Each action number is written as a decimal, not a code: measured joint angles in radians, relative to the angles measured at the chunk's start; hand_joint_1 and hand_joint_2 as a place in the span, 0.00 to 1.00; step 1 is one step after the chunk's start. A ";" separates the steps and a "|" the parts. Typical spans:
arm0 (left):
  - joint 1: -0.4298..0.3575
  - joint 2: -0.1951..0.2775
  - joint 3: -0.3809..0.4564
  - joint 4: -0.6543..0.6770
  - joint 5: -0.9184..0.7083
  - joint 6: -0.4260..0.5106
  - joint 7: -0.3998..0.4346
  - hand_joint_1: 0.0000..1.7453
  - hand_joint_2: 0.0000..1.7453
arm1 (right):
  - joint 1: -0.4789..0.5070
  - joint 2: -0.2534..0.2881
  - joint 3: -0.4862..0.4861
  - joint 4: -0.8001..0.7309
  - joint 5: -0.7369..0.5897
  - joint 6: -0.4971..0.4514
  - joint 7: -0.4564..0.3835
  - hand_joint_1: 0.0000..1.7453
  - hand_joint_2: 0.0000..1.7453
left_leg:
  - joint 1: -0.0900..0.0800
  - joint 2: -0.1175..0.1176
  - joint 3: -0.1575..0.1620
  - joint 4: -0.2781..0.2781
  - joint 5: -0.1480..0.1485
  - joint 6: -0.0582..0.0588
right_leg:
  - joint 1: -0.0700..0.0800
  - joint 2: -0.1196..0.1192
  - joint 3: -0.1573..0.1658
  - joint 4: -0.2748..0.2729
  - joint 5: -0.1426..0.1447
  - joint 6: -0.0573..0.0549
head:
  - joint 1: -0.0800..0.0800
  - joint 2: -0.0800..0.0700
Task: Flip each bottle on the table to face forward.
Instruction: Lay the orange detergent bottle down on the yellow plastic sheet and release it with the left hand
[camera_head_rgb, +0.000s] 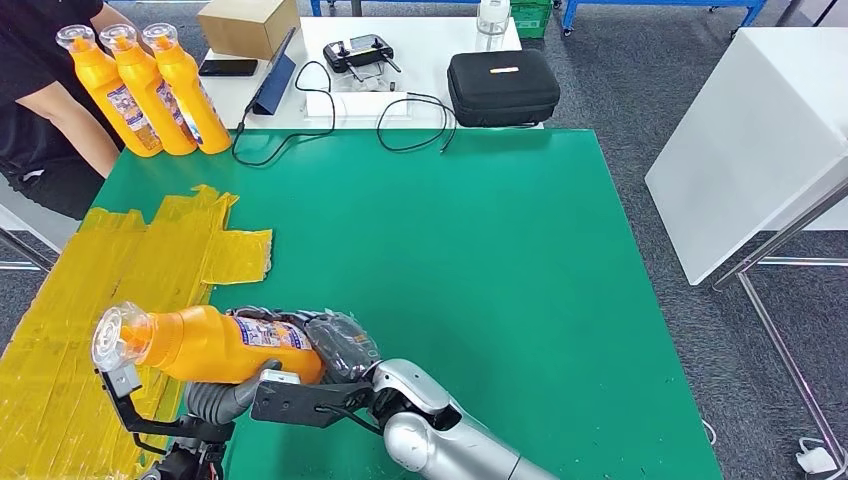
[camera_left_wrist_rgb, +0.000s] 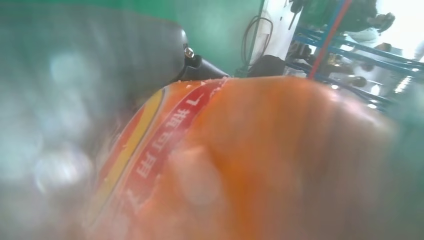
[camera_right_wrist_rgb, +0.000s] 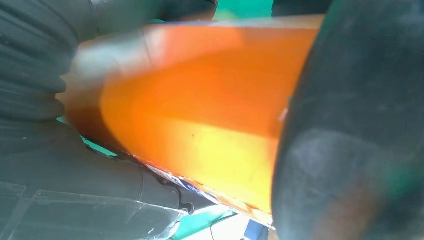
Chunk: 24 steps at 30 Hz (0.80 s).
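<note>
Right robot hand (camera_head_rgb: 335, 345) has its dark fingers wrapped around the base end of the orange bottle (camera_head_rgb: 215, 345), so it's holding it. Left robot hand (camera_head_rgb: 215, 398) sits under the bottle's belly, grey ribbed cover and thumb just visible in your head view; it's touching the bottle, but you can't tell how far its fingers are closed.

Head view gives you the whole layout: the bottle is lying on its side, lifted over the near left part of the green desk (camera_head_rgb: 480, 260), partly above the yellow tape patch (camera_head_rgb: 110, 290). Long axis runs roughly left-right, clear cap (camera_head_rgb: 120, 337) pointing to the robot's left, base toward the right robot hand.

Left wrist view gives you what the head view can't: a close, blurred look at the label (camera_left_wrist_rgb: 150, 150), a red band with white characters and a yellow edge. Right wrist view shows plain orange bottle wall (camera_right_wrist_rgb: 200, 115) pressed between grey cover and a dark finger (camera_right_wrist_rgb: 350, 150), with a strip of label at the lower edge.

Three more orange bottles (camera_head_rgb: 150, 90) stand upright in a row at the far left corner, touching each other, beside a person's arm (camera_head_rgb: 75, 130).
</note>
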 joint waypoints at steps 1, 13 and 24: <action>0.000 0.000 0.000 0.000 0.001 -0.001 0.000 1.00 1.00 | -0.001 0.000 0.000 0.001 -0.002 0.001 0.000 0.98 1.00 | 0.000 0.000 0.000 0.000 0.000 0.000 | 0.000 0.000 0.000 0.000 0.000 0.000 | 0.000 0.000; -0.009 -0.002 0.006 0.000 -0.029 0.039 -0.023 1.00 1.00 | 0.010 -0.003 0.002 0.019 -0.065 0.025 -0.011 0.00 0.00 | 0.000 0.000 0.000 0.000 0.000 0.000 | 0.000 0.000 0.000 0.000 0.000 0.000 | 0.000 0.000; -0.027 -0.004 0.076 -0.002 -0.393 0.287 -0.098 1.00 1.00 | 0.112 -0.053 -0.100 -0.038 -0.099 0.023 -0.028 0.00 0.00 | 0.000 0.000 0.000 0.000 0.000 0.000 | 0.000 0.000 0.000 0.000 0.000 0.000 | 0.000 0.000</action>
